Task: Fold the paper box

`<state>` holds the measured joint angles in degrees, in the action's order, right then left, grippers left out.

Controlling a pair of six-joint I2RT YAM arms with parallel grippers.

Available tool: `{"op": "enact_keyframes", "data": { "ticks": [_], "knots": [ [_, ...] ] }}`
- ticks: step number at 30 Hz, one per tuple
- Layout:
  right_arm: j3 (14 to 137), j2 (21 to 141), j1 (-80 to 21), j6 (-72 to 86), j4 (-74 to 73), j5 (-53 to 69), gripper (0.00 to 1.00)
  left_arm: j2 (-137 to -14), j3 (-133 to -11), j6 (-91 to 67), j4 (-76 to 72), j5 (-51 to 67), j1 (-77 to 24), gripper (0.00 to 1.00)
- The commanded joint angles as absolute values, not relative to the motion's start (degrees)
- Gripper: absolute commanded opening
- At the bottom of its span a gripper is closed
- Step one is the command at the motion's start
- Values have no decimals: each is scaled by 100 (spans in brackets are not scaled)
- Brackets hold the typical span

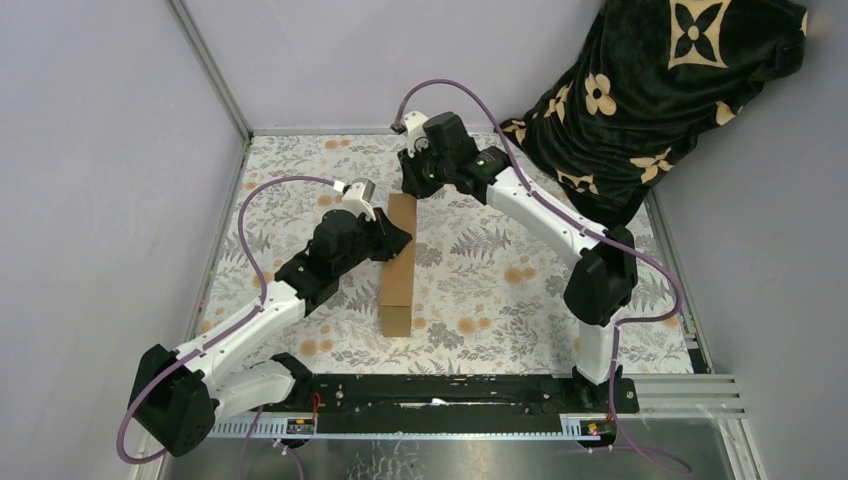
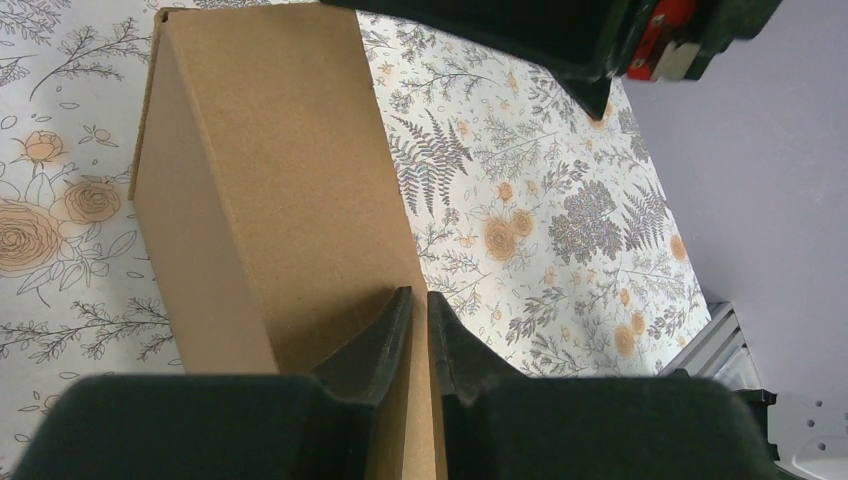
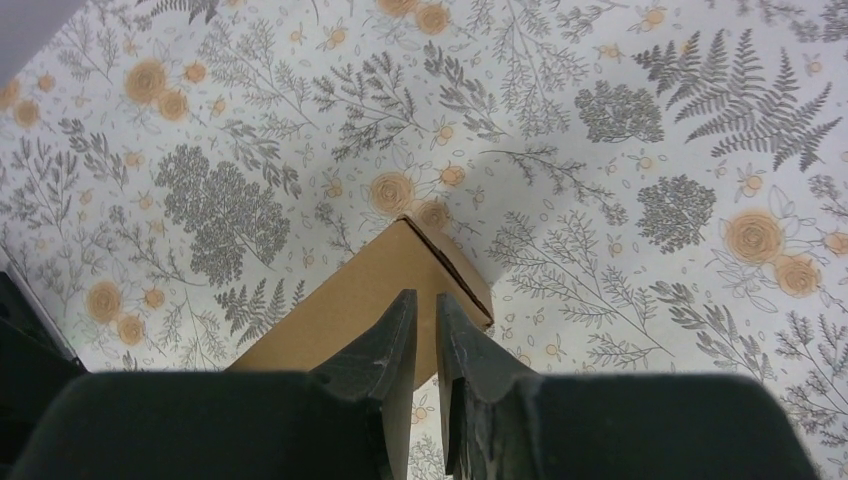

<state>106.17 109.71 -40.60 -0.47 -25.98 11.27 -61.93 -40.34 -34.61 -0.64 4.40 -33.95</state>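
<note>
Left gripper [image 2: 419,300]: fingers nearly together, only a thin slit between them. It comes in from the left and straddles the top edge of the box [image 2: 270,180], in its far half. You see cardboard in the slit, but you can't tell whether the fingers actually pinch it.

Right gripper [image 3: 425,300]: same thin slit, sitting over the box's far end with cardboard showing between the fingers. Clamped or not, can't tell either.

Box is closed up into a narrow slab. It stands on a long edge in the middle of the floral table [image 1: 500,270], running near to far.

Dark blanket [image 1: 650,90] with pale flower motifs is bunched at the far right corner, well apart from the box.
</note>
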Motion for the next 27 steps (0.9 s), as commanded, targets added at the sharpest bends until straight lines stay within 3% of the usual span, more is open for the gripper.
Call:
{"op": "enact_keyframes", "data": {
  "ticks": [1,13,27],
  "knots": [
    [11028,11180,-4161,-237,-2706,1178,20,-6463,-3543,-3383,1474,261,-3332,19],
    [11347,11988,-4197,-70,-3623,-188,20,-6432,-3499,-3390,1451,268,-3295,18],
    [10842,10930,-4192,-157,-2959,-64,21,-6426,-3441,-3408,1475,246,-3294,18]
  ]
}}
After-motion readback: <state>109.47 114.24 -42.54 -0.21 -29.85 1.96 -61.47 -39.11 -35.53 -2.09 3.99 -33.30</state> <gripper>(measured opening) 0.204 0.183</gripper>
